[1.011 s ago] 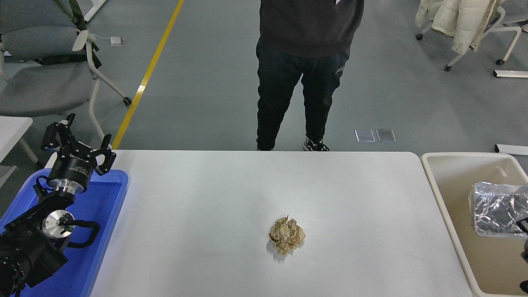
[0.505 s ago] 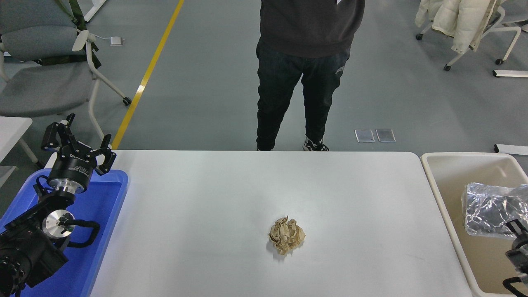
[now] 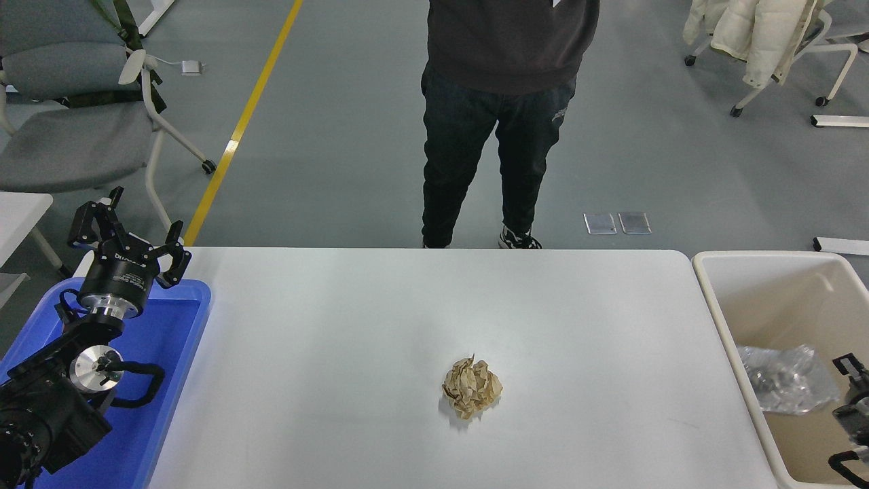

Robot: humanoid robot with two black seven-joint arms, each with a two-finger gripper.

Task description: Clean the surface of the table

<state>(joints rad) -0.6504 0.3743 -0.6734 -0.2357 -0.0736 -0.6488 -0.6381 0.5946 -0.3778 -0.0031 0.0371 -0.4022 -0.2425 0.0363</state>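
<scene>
The table surface (image 3: 353, 326) is a big plain white slab, matte and smooth, with rounded corners, filling most of the lower frame. Sitting on it just right of center is 1 ball of crumpled brown paper (image 3: 472, 388), all creases and ridges, casting a soft shadow.

On the left, a glossy blue plastic tray (image 3: 173, 353) overlaps the table's edge, and the left gripper (image 3: 129, 238) hangs above its far end, black fingers spread apart with nothing between them. Its wrist has a shiny silver metal ring.

On the right there's a beige plastic bin (image 3: 719, 305) with smooth walls and a thick rolled rim. Falling into it is a crinkly clear plastic wrapper (image 3: 784, 377), wrinkled and a bit shiny. The right gripper (image 3: 852, 407) pokes in at the frame's edge, just beside the wrapper and inside the bin, but it's too cut off to tell how far it's opened.

A person in dark trousers (image 3: 482, 142) stands at the far side.
</scene>
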